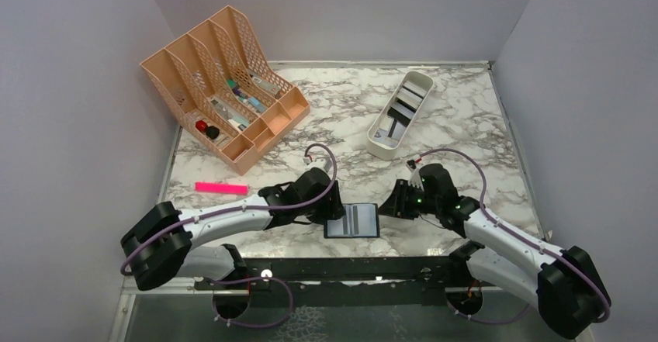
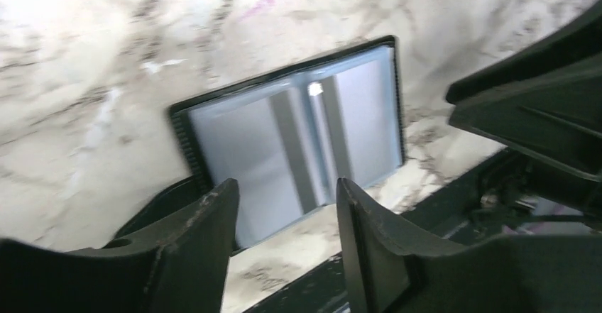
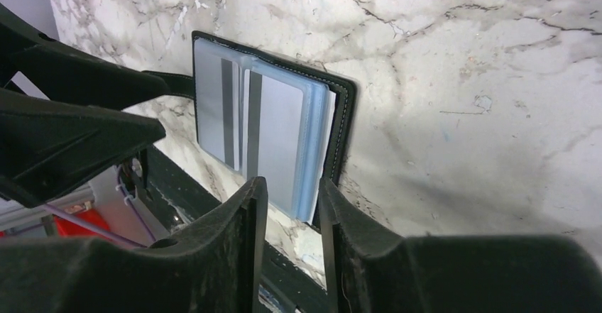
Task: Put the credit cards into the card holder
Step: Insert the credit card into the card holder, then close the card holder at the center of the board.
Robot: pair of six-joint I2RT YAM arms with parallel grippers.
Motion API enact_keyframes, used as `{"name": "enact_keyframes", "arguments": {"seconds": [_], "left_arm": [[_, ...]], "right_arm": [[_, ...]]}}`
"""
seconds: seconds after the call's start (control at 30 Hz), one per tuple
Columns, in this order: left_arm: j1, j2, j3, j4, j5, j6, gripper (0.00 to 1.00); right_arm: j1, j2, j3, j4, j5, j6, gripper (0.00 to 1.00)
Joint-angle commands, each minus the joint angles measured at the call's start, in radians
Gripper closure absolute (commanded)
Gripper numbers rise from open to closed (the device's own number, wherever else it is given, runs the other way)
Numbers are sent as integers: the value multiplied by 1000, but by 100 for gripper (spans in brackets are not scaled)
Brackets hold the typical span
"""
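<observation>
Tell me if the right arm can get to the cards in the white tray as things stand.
Probably yes: only bare marble lies between the right gripper and the tray, and its fingers hold nothing.

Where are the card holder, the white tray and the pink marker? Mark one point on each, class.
card holder (image 3: 346, 121): right wrist view, on its black stitched border.
white tray (image 1: 382, 153): top external view, on its near end wall.
pink marker (image 1: 221, 188): top external view, mid-length on its body.
</observation>
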Motion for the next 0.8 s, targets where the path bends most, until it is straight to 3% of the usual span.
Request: {"name": "enact_keyframes", "arguments": {"seconds": [0.0,0.2,0.4,0.5,0.63,0.77], "left_arm": [[12,-80,-7,-206,-180,35,40],[32,-158,-75,-245,-200,6,34],[37,-135,-85,-245,-208,9,33],[38,-110,-83,-231,-201,11,41],[39,-102,-88,-182,-166,19,63],[40,-99,-108,-119,-128,16,64]], "right_arm": [[9,17,-1,25,-58,6,60],[9,63,-32,98,-95,18,56],[8,110,-32,120,-113,22,54],[9,110,-40,122,-105,26,52],[9,126,-46,132,-100,37,49],[10,144,-61,147,-88,69,49]]}}
